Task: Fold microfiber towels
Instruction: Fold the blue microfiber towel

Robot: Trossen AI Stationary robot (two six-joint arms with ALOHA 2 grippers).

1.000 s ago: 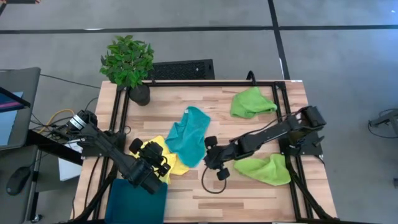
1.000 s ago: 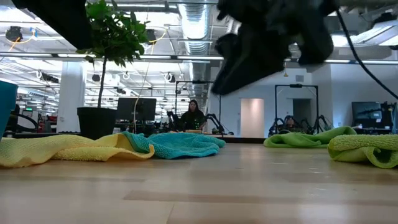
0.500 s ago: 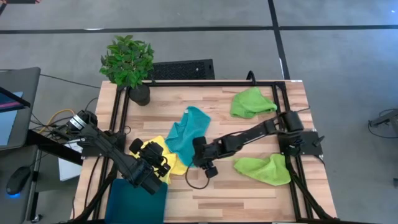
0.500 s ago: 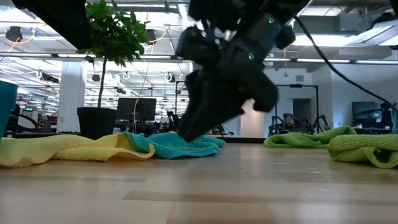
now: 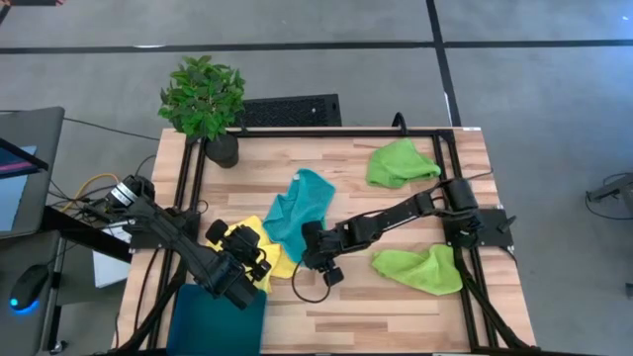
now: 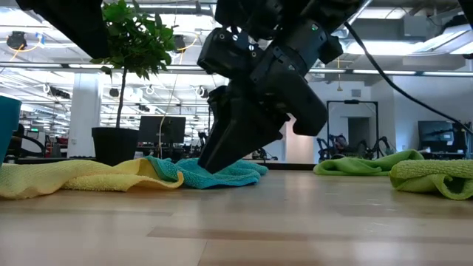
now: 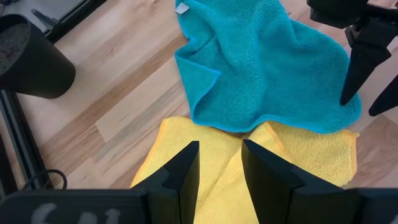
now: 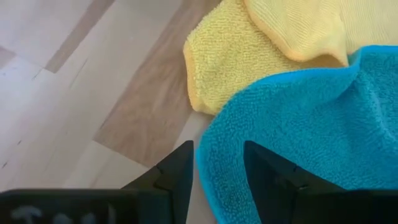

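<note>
From above, your right gripper (image 5: 315,255) sits at frame centre on the near corner of the crumpled teal microfiber towel (image 5: 299,214), which overlaps the yellow microfiber towel (image 5: 265,247); two lime green microfiber towels (image 5: 401,162) lie right. Your left gripper (image 5: 247,259) waits lower left over the yellow one. Low view: right fingers (image 6: 218,151) meet the teal edge. Left wrist view: jaws parted, empty. Right wrist view: jaws apart, straddling the teal corner (image 8: 280,124).

Right tool (image 8: 216,171) fingers parted, low over teal towel (image 8: 311,137) edge, apparently straddling it; contact unclear; yellow towel (image 8: 261,43) just beyond, partly under teal one; bare wooden desk (image 8: 74,93) alongside.
</note>
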